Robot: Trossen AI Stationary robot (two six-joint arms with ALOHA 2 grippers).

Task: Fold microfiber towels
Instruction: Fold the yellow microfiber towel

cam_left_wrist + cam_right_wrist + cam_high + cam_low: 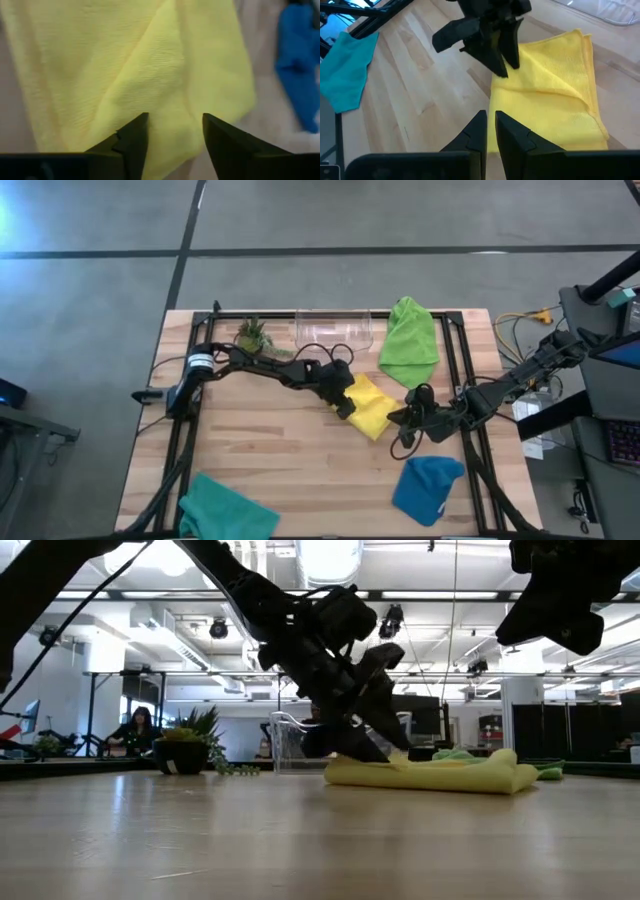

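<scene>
A folded yellow towel (374,408) lies flat mid-table, with several layers showing at its edge (580,100). My left gripper (175,122) stands open at the towel's left end, its fingers slanting down onto the cloth (375,752). My right gripper (490,116) is shut with nothing in it. It is raised above the table by the towel's right side (402,418). A lime green towel (408,342) lies crumpled at the far edge. A blue towel (428,488) is near right and a teal towel (226,512) near left. My left gripper comes slanting down from the table's left onto the yellow towel's left end (507,82). Its open fingertips (385,754) reach the top layer, one on either side of a strip of cloth (175,107). The towel lies flat on the table, with nothing lifted.
A clear plastic bin (335,330) and a small potted plant (253,335) stand at the far edge. A black frame rail (470,380) runs along the table's sides. Bare wood lies near the front, between the teal and blue towels. A person (135,730) sits in the room beyond.
</scene>
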